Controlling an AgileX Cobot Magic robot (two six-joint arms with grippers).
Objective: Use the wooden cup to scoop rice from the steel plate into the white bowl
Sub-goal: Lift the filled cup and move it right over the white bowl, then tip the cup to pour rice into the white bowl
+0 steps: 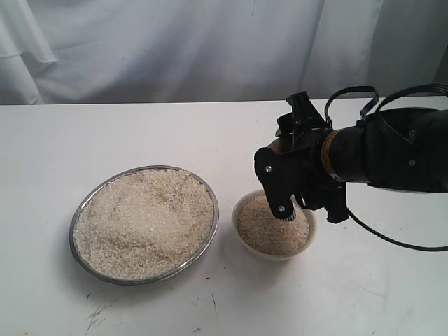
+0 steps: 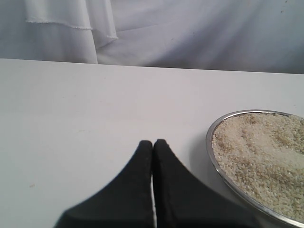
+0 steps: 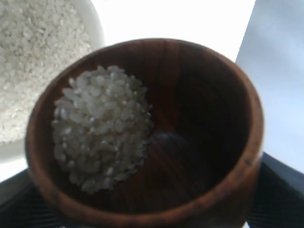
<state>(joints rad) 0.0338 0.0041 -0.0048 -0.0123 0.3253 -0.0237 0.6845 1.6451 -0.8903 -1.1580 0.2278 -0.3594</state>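
The steel plate [image 1: 73, 234] lies at the left, heaped with rice [image 1: 143, 220]. Just to its right stands the white bowl [image 1: 237, 213], which holds a mound of rice [image 1: 269, 227]. My right gripper [image 1: 301, 189] hovers over the bowl's far right side, shut on the wooden cup [image 1: 278, 145]. In the right wrist view the cup [image 3: 199, 118] is tilted, with a clump of rice [image 3: 102, 128] low against its wall. The bowl's rim [image 3: 97, 28] sits just beyond it. My left gripper [image 2: 153, 142] is shut and empty, held well above the table, away from the plate.
A white tabletop [image 1: 350, 294] carries everything, with a white curtain [image 1: 210, 49] hanging behind it. Dark scuff marks [image 1: 98, 315] dot the front of the table. A black cable [image 1: 392, 241] loops below the right arm.
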